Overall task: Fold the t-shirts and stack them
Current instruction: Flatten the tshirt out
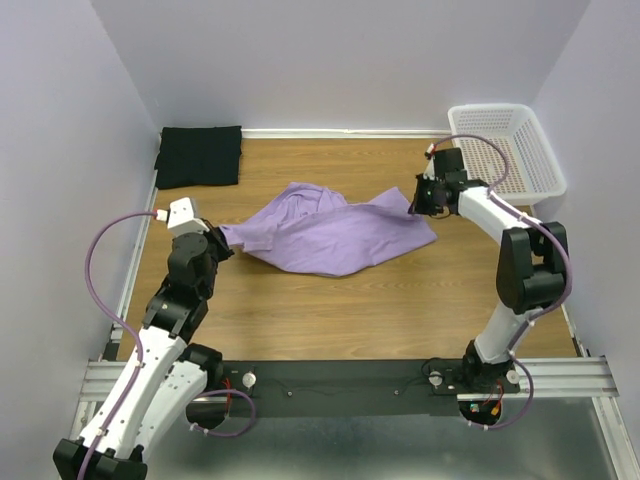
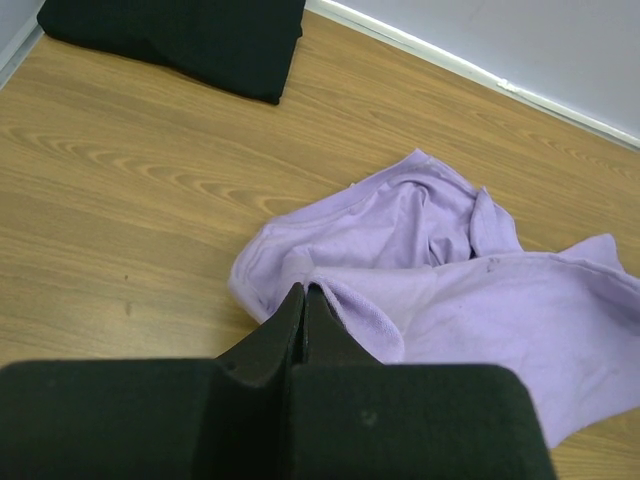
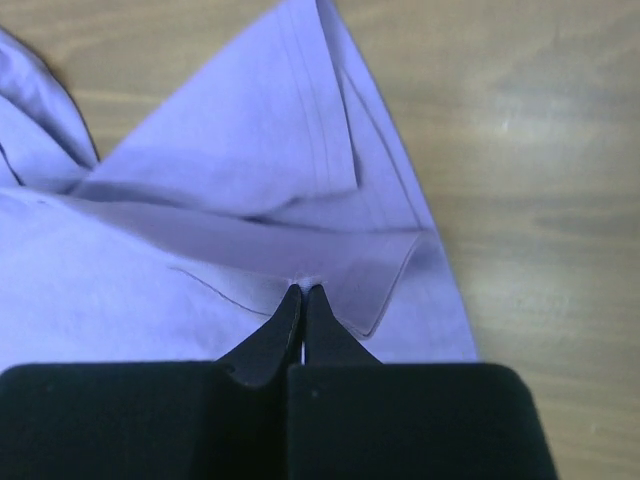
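A crumpled lavender t-shirt [image 1: 320, 232] lies across the middle of the wooden table. My left gripper [image 1: 222, 247] is shut on its left edge; in the left wrist view the gripper [image 2: 304, 290] pinches a fold of the lavender t-shirt [image 2: 450, 280]. My right gripper [image 1: 414, 203] is shut on the shirt's right corner; in the right wrist view the gripper [image 3: 303, 291] pinches a fold of the lavender cloth [image 3: 250, 170]. A folded black t-shirt [image 1: 199, 155] rests flat in the far left corner, seen too in the left wrist view as the black t-shirt [image 2: 180, 40].
A white perforated basket [image 1: 510, 150] stands at the far right corner, just behind the right arm. Walls close the table on the left, back and right. Bare wood [image 1: 340, 310] shows between the lavender shirt and the arm bases.
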`<state>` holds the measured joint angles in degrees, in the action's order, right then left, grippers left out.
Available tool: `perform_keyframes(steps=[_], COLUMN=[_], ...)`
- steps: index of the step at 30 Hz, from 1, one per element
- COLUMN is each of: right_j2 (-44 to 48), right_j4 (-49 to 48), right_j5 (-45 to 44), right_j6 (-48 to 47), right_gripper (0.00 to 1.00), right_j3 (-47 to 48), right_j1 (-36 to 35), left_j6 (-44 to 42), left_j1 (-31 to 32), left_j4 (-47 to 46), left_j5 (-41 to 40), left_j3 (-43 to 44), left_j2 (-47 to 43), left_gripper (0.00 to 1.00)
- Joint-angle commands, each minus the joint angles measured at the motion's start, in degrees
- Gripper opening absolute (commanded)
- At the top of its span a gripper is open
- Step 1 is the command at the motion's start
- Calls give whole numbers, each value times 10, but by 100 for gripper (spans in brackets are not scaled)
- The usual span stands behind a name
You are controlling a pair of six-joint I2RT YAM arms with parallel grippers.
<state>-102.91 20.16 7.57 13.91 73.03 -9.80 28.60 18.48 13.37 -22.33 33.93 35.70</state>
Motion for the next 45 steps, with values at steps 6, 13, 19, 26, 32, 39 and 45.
perform_keyframes(steps=[6, 13, 19, 26, 32, 39, 45], right_j2=[201, 317, 412, 531, 571, 539, 430], right_j4=[8, 9, 9, 9, 11, 10, 5], right_j5=[-54, -144, -188, -175, -149, -164, -230], right_j6=[40, 17, -16, -67, -85, -97, -107], right_gripper=[1, 0, 0, 0, 0, 0, 1], right_j3=[-76, -9, 71, 105, 107, 99, 71], right_j1=[1, 1, 1, 1, 1, 1, 1], left_j6=[-2, -81, -158, -242, -277, -309, -318], left_j1=[-3, -3, -3, -3, -3, -2, -3], left_j4=[-23, -37, -28, -14, 10, 4, -63], left_j5=[-11, -71, -110, -72, -1, -20, -34], left_j3=[10, 171, 362, 499, 568, 534, 445], left_j2=[-24, 28, 50, 3, -2, 50, 167], left_gripper=[0, 0, 0, 0, 0, 0, 0])
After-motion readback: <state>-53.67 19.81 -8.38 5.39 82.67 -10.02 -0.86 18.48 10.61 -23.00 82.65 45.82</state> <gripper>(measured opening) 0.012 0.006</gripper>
